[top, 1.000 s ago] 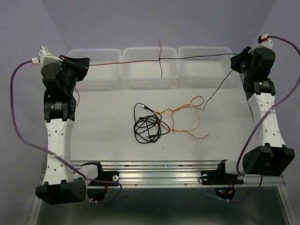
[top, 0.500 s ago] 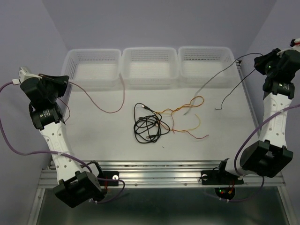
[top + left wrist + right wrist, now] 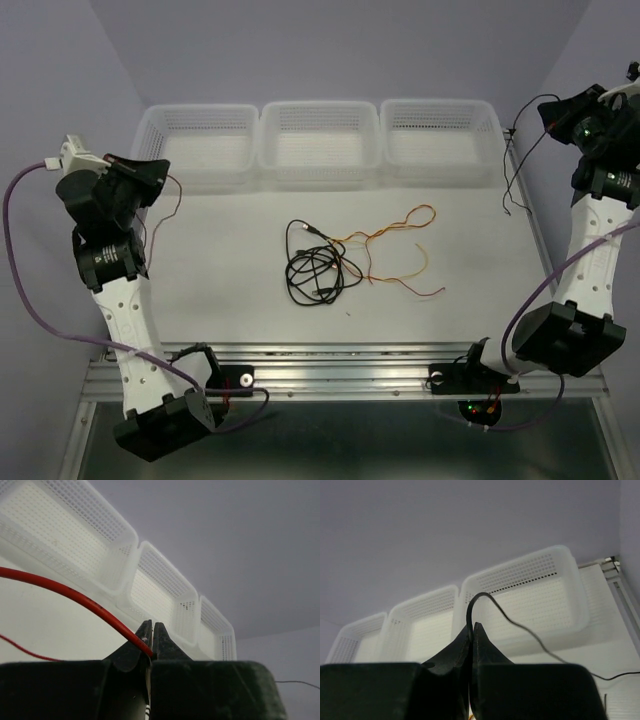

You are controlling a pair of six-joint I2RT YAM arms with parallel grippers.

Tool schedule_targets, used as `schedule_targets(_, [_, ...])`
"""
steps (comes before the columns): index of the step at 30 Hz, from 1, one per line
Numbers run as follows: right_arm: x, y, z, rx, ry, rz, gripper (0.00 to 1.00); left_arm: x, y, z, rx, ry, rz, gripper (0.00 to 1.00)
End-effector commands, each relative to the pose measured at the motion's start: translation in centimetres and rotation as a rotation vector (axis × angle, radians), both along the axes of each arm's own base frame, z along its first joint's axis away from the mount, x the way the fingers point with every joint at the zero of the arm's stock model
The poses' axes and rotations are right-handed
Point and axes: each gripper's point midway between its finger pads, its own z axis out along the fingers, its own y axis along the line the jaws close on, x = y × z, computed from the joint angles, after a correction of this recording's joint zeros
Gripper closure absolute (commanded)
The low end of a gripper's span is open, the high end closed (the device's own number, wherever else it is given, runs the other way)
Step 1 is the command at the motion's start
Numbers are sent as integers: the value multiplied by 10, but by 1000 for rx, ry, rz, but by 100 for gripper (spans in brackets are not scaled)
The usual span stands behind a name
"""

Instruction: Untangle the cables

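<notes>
We begin with the table (image 3: 200,280), which bears a row of white mesh baskets (image 3: 320,172) along its far edge; none of the baskets shows a cable in it.

The two arms are swung out wide, one to each side of the table; the left gripper (image 3: 160,172) hangs near the left basket, the right gripper (image 3: 548,112) beyond the right basket, both well apart from the middle.

In the middle lies the heap that remains: a black cable (image 3: 315,272) coiled in several loops, and an orange-yellow cable (image 3: 400,222) wandering off to its right with a red strand (image 3: 420,290); the coloured wires cross the coil at its right side, so we judge them not yet parted.

Two cables lie free of that heap; a dark red cable (image 3: 179,195) droops from the left jaws, which are pinched together on it, as the left wrist view shows; a thin black wire (image 3: 506,180) dangles from the right jaws, likewise clamped on it.

By our reckoning two cables are out and roughly half the job is done; the held pair need setting down and the central knot wants separating.
</notes>
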Motion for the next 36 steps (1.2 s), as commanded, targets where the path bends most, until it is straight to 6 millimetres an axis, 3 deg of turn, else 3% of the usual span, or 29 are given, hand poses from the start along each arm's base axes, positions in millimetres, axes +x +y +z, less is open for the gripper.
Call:
schedule_targets(1, [-5,52,65,-113,-157,168,99,5,-41,9,71,-56,-111,100])
schedule_targets(2, [-5,60,73,-110,-181,202,99,7,-66,8,73,-55,-177,100])
schedule_targets(6, [6,69,104,-124,-241,228,99,14,-94,1,87,-37,-227,100])
schedule_targets(7, [18,77,102,-118,-236,260,99,18,-96,-3,89,-26,-224,100])
schedule_targets(8, [15,89,122,-128,-288,300,99,18,-104,-5,90,-24,-245,100])
schedule_targets(11, [27,112,150,-132,-405,368,99,24,-109,-13,98,-11,-255,100])
schedule_targets(14, [46,121,174,-106,-490,383,99,30,-110,-19,103,1,-256,100])
schedule_targets(16, [54,122,192,-104,-579,382,99,31,-121,-24,106,6,-288,100])
schedule_targets(17, [78,122,182,-79,-574,370,99,32,-122,-26,106,8,-289,100])
schedule_targets(18, [89,121,182,-80,-585,343,99,33,-123,-26,108,5,-292,100])
schedule_targets(19, [88,121,201,-100,-630,311,99,35,-126,-28,111,4,-300,100])
schedule_targets(20, [98,116,203,-116,-646,259,99,35,-127,-29,111,4,-302,100])
schedule_targets(21, [122,114,188,-103,-624,239,99,36,-128,-30,114,5,-306,100])
schedule_targets(22, [124,115,195,-103,-659,221,99,38,-128,-31,115,6,-307,100])
schedule_targets(28, [173,81,158,-75,-645,25,99,40,-134,-39,130,13,-329,100])
schedule_targets(31, [197,76,131,-67,-608,13,99,41,-134,-43,137,16,-328,100])
schedule_targets(35, [230,83,81,-79,-517,-26,99,44,-137,-49,137,26,-337,100])
schedule_targets(36, [242,82,60,-69,-479,-60,99,44,-137,-49,138,27,-339,100])
